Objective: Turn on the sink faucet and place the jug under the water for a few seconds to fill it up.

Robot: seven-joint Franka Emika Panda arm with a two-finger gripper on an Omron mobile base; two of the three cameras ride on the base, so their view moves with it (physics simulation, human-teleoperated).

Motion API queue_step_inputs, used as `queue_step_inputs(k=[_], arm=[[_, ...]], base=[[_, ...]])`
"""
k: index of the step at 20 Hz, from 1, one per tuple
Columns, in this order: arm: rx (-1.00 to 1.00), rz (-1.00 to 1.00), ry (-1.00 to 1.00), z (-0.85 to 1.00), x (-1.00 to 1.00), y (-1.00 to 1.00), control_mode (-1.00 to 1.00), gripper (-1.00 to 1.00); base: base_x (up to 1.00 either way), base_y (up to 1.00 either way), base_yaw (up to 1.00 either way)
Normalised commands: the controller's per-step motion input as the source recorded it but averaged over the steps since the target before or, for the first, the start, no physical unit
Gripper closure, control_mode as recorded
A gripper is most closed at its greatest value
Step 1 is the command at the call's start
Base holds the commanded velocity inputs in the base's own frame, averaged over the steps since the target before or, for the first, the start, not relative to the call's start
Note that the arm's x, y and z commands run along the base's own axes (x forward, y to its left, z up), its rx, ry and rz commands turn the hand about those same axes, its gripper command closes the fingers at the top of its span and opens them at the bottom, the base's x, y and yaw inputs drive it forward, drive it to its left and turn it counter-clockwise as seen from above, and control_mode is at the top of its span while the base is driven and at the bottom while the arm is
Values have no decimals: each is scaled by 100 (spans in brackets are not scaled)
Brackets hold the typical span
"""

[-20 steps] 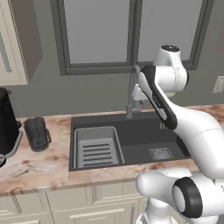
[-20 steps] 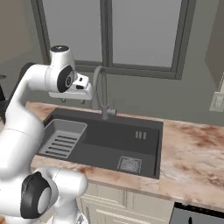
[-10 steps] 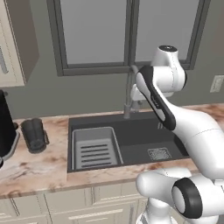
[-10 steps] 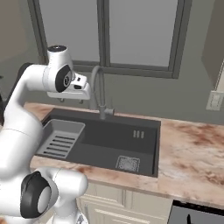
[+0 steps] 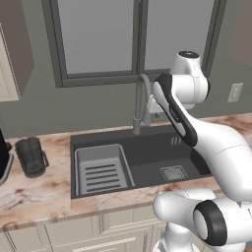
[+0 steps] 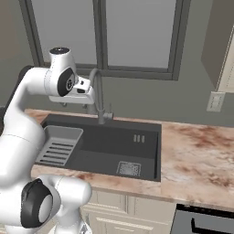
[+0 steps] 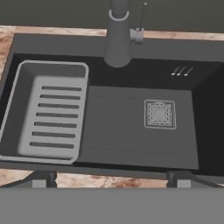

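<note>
Looking at the pictures, did something move? (Ana)

Yes, the robot's base rolls a bit to the side, so the whole kitchen slides in the pictures. The things stay put. (Ben)

Where is the dark grey see-through jug with the loop handle (image 5: 30,156)? (Ana)

It stands upright on the counter, left of the wide dark grey sink (image 5: 147,147) and well apart from the arm. Nobody holds it. (Ben)

And the two-finger gripper (image 7: 110,178)? (Ana)

Its fingers are spread wide with nothing between them. It hangs high over the sink, looking down at the light grey slatted rack (image 7: 50,113) and the square drain (image 7: 159,114). (Ben)

Is the tall grey metal tap with the bent neck (image 5: 140,106) on? (Ana)

I see no water coming out, so I think it is off. The hand is still well short of its neck. (Ben)

So what does the roll mean? (Ana)

I think the robot now faces the tap better. It likely goes for the tap's small thin lever (image 7: 140,26) first. The jug comes after. (Ben)
</note>
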Motion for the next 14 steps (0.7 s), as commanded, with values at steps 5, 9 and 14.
queue_step_inputs(k=[5,9,14], arm=[[0,0,0,0,0,0,100,-100],[0,0,0,0,0,0,100,-100],[0,0,0,0,0,0,100,-100]], base=[[1,0,0],[0,0,0],[0,0,0]])
